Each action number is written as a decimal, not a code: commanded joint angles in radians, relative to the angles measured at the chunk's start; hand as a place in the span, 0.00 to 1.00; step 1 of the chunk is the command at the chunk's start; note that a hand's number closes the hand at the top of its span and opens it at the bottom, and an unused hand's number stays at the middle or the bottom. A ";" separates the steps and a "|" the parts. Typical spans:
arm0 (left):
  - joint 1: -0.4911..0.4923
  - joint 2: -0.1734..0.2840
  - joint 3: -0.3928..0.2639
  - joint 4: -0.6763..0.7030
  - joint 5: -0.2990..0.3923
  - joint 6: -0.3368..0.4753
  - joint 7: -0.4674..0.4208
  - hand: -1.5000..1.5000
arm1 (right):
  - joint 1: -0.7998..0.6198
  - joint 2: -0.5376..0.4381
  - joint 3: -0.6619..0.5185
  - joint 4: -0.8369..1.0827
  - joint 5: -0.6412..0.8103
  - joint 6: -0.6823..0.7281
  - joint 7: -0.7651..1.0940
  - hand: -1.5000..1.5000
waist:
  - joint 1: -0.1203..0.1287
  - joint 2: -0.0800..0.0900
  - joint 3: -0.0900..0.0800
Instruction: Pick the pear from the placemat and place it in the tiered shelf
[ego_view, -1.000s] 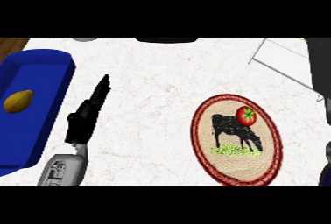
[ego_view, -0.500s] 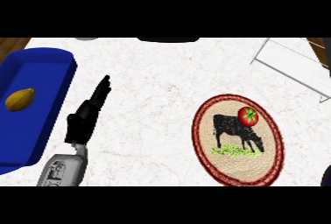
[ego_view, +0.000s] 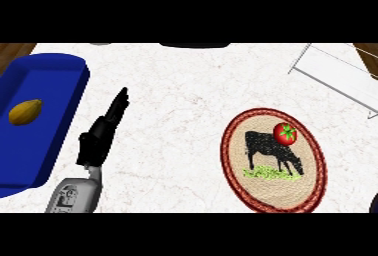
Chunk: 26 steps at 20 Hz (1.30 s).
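Note:
A round woven placemat (ego_view: 275, 197) with a cow picture lies right of centre. On its upper part sits a small red fruit with a green leaf (ego_view: 285, 133). A yellow pear-like fruit (ego_view: 25, 111) lies in the blue tray (ego_view: 52, 80) at the left. The white wire tiered shelf (ego_view: 332, 72) stands at the back right. My left hand (ego_view: 100, 137) rests open on the counter beside the tray, fingers straight and pointing away, touching nothing. My right hand is out of view; only a sliver of a dark blue object shows at the lower right edge.
A dark object (ego_view: 196, 45) sits at the counter's back edge, with a small grey one (ego_view: 100, 44) to its left. Bare white marble counter (ego_view: 184, 95) lies between the tray and the placemat. Brown floor shows at both back corners.
The dark shape of my right arm at the upper right has moved off to the right, out of view. My left hand has stayed where it was.

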 joint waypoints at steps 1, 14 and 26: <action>-0.019 -0.008 0.011 0.031 0.002 0.011 -0.013 0.50 | 0.039 0.000 -0.054 0.007 -0.096 -0.165 -0.072 1.00 | -0.010 -0.001 -0.001; -0.021 -0.017 -0.007 -0.032 -0.003 0.011 0.070 0.50 | 0.074 -0.152 -0.055 0.177 0.028 -0.146 0.113 0.00 | -0.003 -0.003 -0.002; -0.012 -0.025 0.000 0.029 -0.021 0.034 -0.002 0.50 | 0.079 -0.092 -0.118 0.057 -0.117 -0.238 0.048 0.00 | -0.019 -0.006 -0.001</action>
